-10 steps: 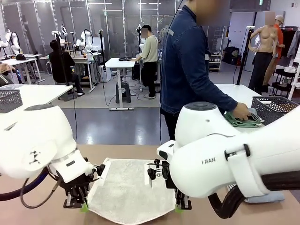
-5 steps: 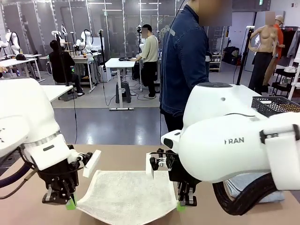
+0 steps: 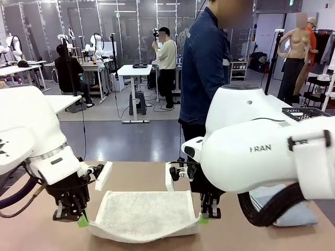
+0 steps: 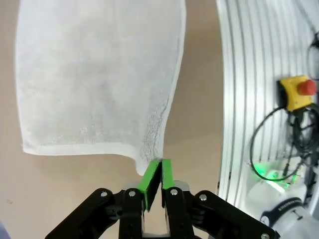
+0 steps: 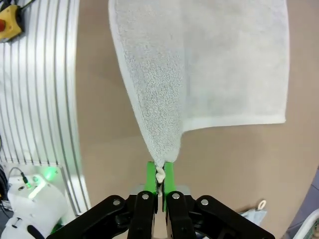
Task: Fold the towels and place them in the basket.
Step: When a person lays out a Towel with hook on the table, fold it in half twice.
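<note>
A dark mesh basket (image 3: pixel 308 112) stands well beyond the cream towel (image 3: pixel 144 213), off to its far right, behind the right arm; only a strip of its rim shows, so what it holds cannot be told.

The cream towel lies on the brown table (image 3: pixel 136 175) between the two arms; its far part rests flat, while its two near corners are raised, so the near edge sags between them. The left gripper (image 3: pixel 81 219) stands at the towel's near left corner; in its wrist view the green pads (image 4: pixel 156 172) are pressed together on the tip of that corner, the cloth (image 4: pixel 99 74) spreading away beyond them. The right gripper (image 3: pixel 205 217) stands at the near right corner, its pads (image 5: pixel 159 172) likewise pinched tight on a small white tuft of towel edge (the rest (image 5: pixel 224 64) hangs out ahead of the fingers).

The blue-grey towel (image 3: pixel 285 212) lies to the cream towel's right, partly under the right arm; a person (image 3: pixel 204 68) stands beyond the cream towel, at the table's far side.
</note>
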